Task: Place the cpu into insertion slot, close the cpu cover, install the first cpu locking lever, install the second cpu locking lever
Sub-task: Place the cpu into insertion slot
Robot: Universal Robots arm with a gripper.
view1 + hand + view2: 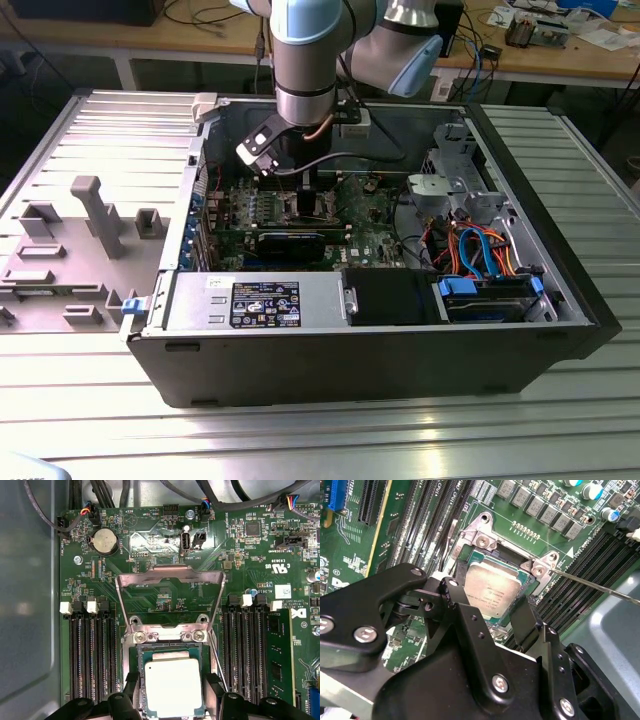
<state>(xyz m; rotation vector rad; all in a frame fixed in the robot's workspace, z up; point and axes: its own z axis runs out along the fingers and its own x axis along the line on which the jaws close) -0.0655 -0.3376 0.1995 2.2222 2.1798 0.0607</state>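
The cpu (492, 592) (172, 687), a square chip with a dull silver top on a green base, sits at the insertion slot (167, 636) (482, 535), level within its silver rim. My gripper (493, 592) (172, 680) (305, 185) is right over it. The two black fingers (461, 575) stand open at opposite edges of the chip. The cpu cover (170, 575) is swung open and lies back on the green board beyond the socket. A thin silver locking lever (600, 587) (217, 660) sticks out loose beside the socket.
Long black memory slots (92, 655) (247, 650) flank the socket closely on both sides. In the exterior view a black graphics card (290, 240) lies in front of the socket. Blue and orange cables (480, 250) and the drive cage fill the case's right. A grey fixture tray (70, 250) sits outside on the exterior view's left.
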